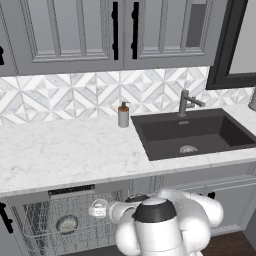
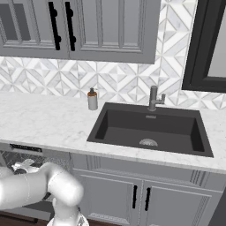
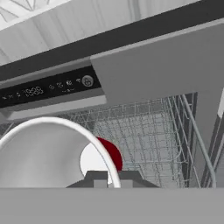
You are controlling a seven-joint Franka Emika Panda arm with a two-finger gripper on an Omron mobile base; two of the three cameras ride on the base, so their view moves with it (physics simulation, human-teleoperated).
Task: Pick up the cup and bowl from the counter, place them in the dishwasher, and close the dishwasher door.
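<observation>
Gripper clenched on bowl rim, bowl tilted over dishwasher rack; cup seemingly just behind.

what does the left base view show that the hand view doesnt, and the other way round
Left base view, not hand view: the counter top, the dark sink, faucet, soap bottle and wall cabinets.
Hand view, not left base view: the red cup, half hidden beyond the bowl, and the tool shut on the bowl's rim.
Both: the open dishwasher with its dark control strip and wire rack.
</observation>
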